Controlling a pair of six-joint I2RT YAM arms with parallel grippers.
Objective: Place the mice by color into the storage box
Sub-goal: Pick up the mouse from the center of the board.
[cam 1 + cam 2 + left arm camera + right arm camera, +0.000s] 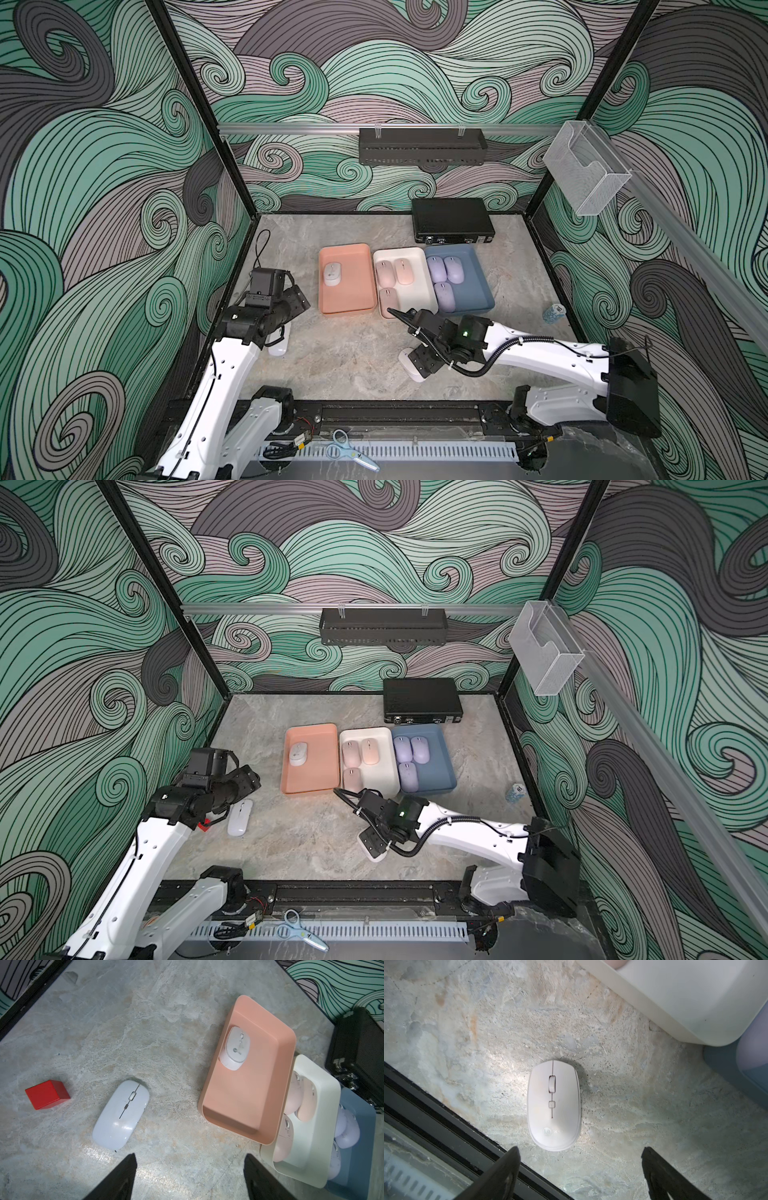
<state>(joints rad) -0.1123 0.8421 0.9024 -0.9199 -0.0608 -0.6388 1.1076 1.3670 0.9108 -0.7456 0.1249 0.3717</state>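
Both claws are gaping, empty — left gripper (190, 1156) hovering by a flat white mouse (121, 1113) on the table (176, 1012), right gripper (580, 1149) by a round white mouse (554, 1105). A third mouse (332, 274) is sitting in the orange tray (353, 291), pink mice (404, 271) in the cream tray (413, 295), purple mice (453, 269) in the blue tray (471, 291).

Stone-patterned worktop (353, 357), black case (452, 219) centre right, black wire shelf (422, 145) upper centre, clear holder (586, 170) upper right, blue-handled scissors (349, 451) lower centre, red cube (47, 1094) on worktop.

Soft even light, bright glare on tabletop (508, 1072)
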